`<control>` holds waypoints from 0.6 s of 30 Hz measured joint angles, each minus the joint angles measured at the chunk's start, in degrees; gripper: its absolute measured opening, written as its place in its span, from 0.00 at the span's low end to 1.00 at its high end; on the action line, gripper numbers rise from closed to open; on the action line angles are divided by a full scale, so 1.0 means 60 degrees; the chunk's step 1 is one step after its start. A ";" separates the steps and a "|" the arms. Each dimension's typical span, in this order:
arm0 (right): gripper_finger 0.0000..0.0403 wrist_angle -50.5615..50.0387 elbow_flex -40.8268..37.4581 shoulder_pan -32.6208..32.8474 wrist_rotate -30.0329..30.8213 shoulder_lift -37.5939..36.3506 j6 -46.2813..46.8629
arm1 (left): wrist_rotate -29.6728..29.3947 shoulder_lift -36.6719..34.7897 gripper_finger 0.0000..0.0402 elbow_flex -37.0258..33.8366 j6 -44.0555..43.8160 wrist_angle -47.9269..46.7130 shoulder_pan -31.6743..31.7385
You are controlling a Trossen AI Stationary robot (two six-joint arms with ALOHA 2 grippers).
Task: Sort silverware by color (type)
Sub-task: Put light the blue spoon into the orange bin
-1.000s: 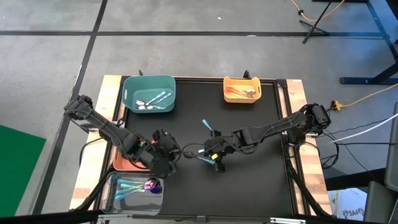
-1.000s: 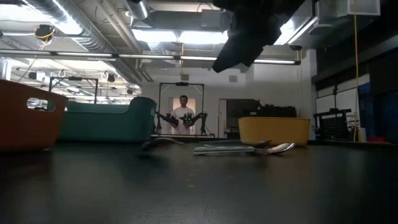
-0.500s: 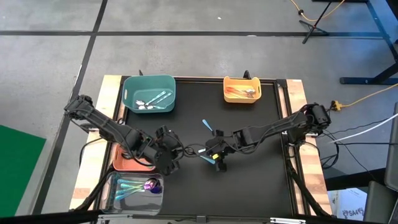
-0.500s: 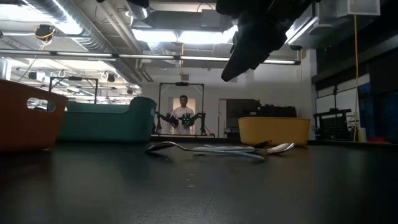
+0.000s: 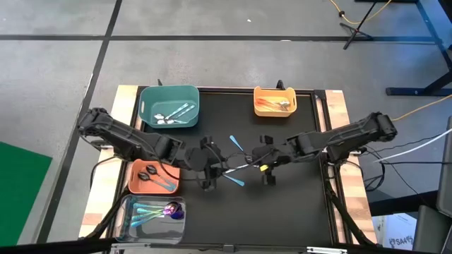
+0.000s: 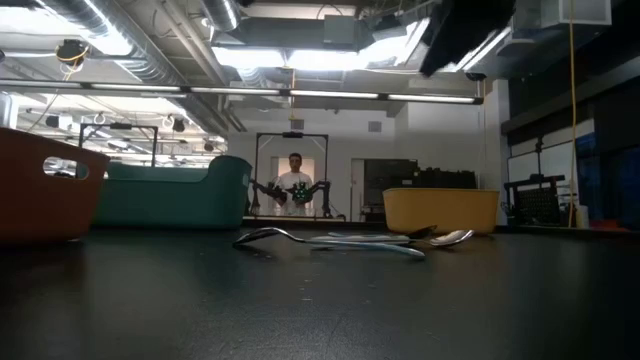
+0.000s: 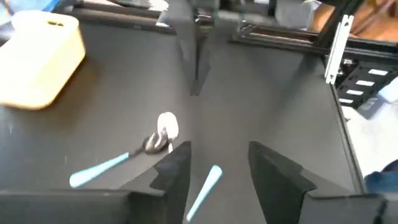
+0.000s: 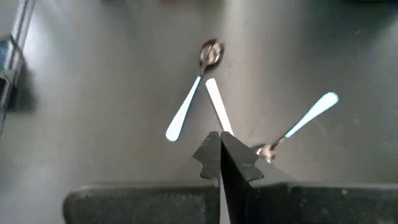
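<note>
Both arms stretch well above the middle of the black worktop (image 5: 296,197), left hand (image 5: 210,164) with fingers spread and holding nothing, right hand (image 5: 265,159) pinched shut, also holding nothing. Three thin metal spoons, two with light-blue handles (image 5: 236,164) and one with a white handle, lie crossed flat on the worktop right between the two hands.

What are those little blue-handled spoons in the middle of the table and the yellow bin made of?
The spoons look like metal: thin, with glossy teal-blue handles and shiny bowls that catch the light. The yellow bin looks like matte moulded plastic with rounded corners, though that is less certain.
</note>
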 joint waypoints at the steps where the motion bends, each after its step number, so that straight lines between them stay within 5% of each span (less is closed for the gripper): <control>1: 0.00 -0.0018 0.0000 0.0000 0.0095 -0.0165 0.0001 | 0.0100 0.0133 0.39 0.0000 0.0276 0.0219 0.0089; 10: 0.00 -0.0549 0.0000 0.0000 0.0776 -0.1177 0.0049 | 0.0728 0.1863 0.42 0.0000 0.1803 0.1183 0.0720; 18: 0.00 -0.1040 0.0000 0.0000 0.0818 -0.1222 0.0095 | 0.2497 0.3616 0.42 -0.0007 0.2485 0.1147 0.0897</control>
